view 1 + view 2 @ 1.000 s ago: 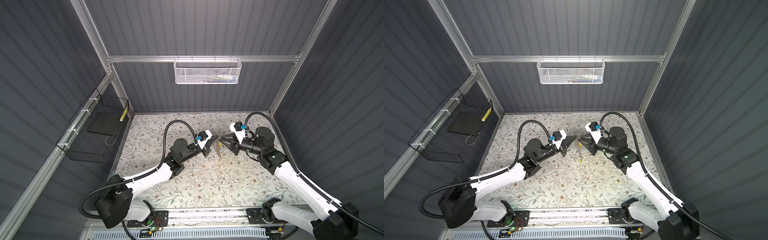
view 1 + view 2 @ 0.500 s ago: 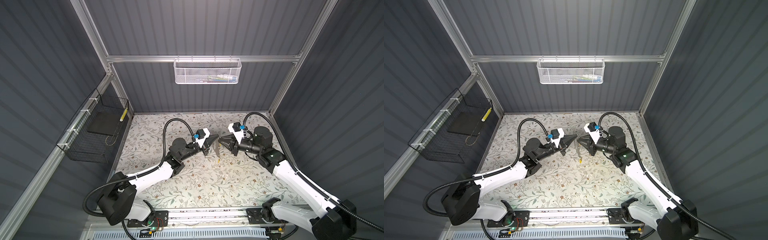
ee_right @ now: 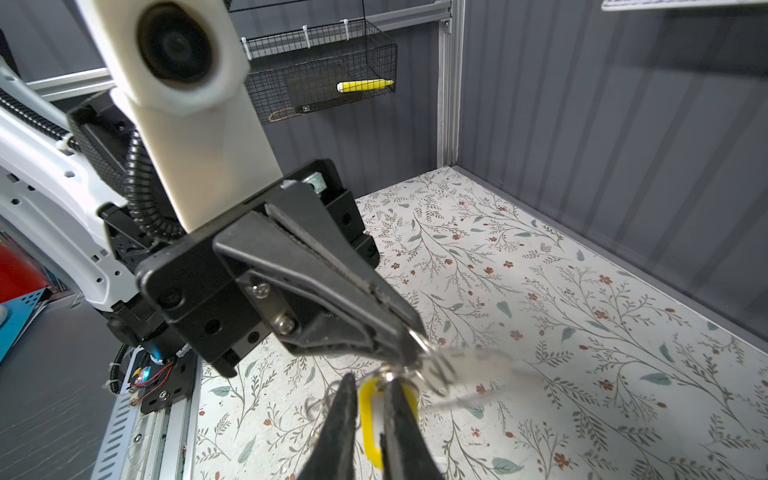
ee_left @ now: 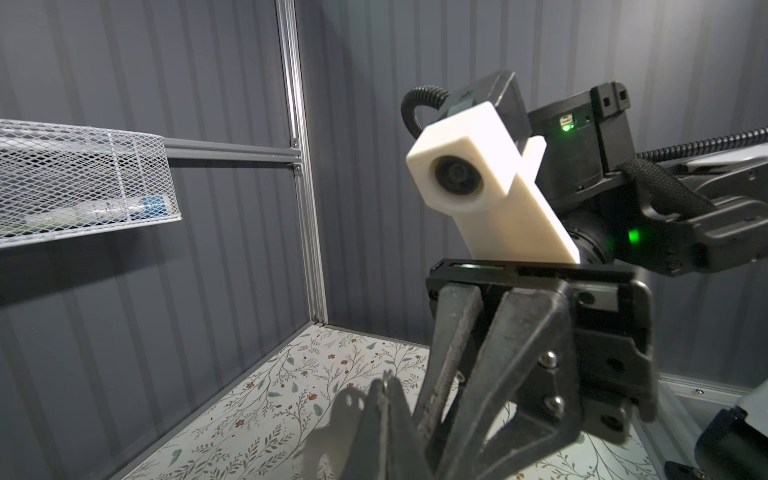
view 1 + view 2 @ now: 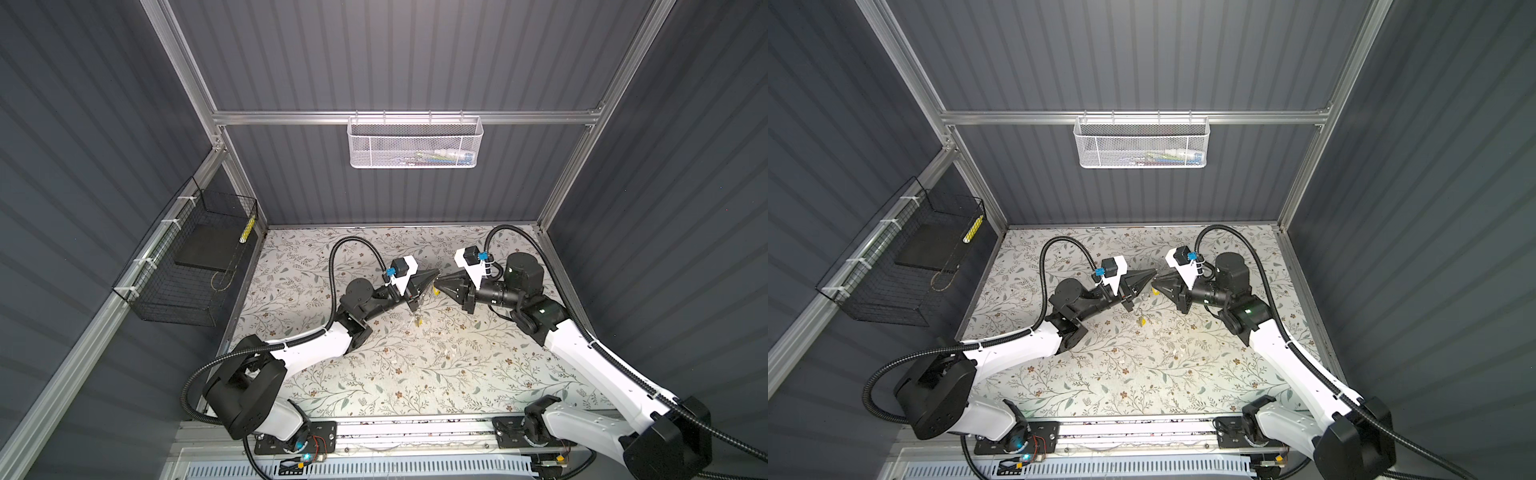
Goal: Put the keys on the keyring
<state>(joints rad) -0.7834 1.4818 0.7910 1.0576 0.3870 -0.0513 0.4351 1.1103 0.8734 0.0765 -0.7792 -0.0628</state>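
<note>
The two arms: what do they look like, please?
The left arm and right arm have white shells and black joints. A black ribbed cable runs along each. Each wrist bears a white camera block with a blue plug. The left pincer and right pincer are black, with pointed fingers.

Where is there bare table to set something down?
Bare: the front of the table, between the left arm and the right arm, up to the rail; the back strip along the rear wall. Crowded: the middle, where the left gripper and right gripper are nearly tip to tip, a yellow tag just in front.
</note>
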